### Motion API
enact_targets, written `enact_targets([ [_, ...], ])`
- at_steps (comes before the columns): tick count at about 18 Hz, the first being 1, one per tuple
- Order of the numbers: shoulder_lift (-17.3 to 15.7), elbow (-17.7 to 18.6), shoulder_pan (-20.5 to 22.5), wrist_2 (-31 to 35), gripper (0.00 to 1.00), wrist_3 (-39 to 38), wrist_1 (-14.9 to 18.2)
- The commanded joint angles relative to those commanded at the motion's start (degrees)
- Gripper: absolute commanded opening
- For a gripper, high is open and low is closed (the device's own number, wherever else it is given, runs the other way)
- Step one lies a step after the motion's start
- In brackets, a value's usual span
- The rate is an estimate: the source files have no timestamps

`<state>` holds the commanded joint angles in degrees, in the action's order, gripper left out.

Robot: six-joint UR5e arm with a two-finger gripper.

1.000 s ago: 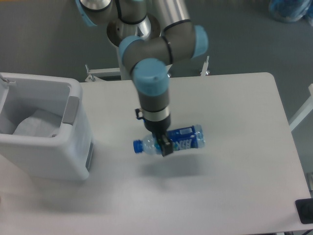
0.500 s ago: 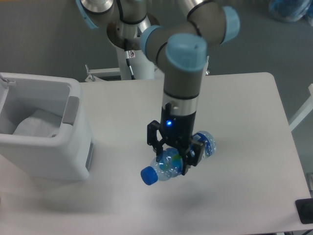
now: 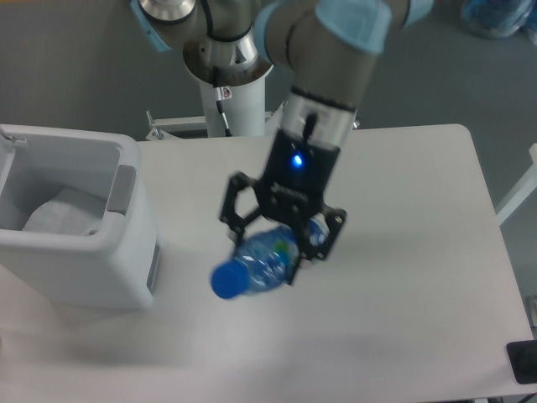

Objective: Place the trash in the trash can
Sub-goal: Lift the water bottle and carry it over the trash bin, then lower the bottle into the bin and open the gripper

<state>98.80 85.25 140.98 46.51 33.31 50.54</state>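
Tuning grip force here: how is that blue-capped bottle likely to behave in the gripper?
The bottle looks clear and seemingly empty, so probably light. Its thin plastic may dent under a hard squeeze. The gripper holds its round, smooth body near the middle, cap tilted toward the camera, so it might pivot or slip; if dropped, it would likely roll on the table.

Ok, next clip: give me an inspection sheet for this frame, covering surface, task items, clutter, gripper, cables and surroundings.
Surface: white table, bare where visible.
Bottle: blue-capped plastic bottle held in the air, cap pointing toward the camera and to the left.
Trash can: white bin at the table's left edge, something pale and crumpled inside; cannot tell what it is.
Clutter: nothing seen.
Gripper: gripper closed around the bottle's body, blue light lit on the wrist.
Cables: thin dark cable on the arm's pedestal.
Surroundings: grey floor, blue object at top right, dark object at lower right edge.
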Motion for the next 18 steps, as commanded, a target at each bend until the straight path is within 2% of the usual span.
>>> enact_targets([
  [4, -4.5, 1.8, -2.5, -5.5, 0.68, -3.4, 0.0],
  [7, -8.5, 5.3, -4.4, -6.5, 0.68, -3.8, -0.4],
  [8, -9.0, 6.1, -5.5, -6.5, 0.68, -3.8, -1.0],
  [12, -9.5, 7.3, -10.0, -6.5, 0.68, -3.5, -1.8],
  [14, -8.2, 7.4, -12.5, -7.9, 0.69, -3.4, -3.2],
  [16, -7.5, 7.5, -14.9, -8.1, 0.69, -3.4, -3.3],
  [18, -6.8, 7.7, -15.5, -8.1, 0.71, -3.3, -3.3],
])
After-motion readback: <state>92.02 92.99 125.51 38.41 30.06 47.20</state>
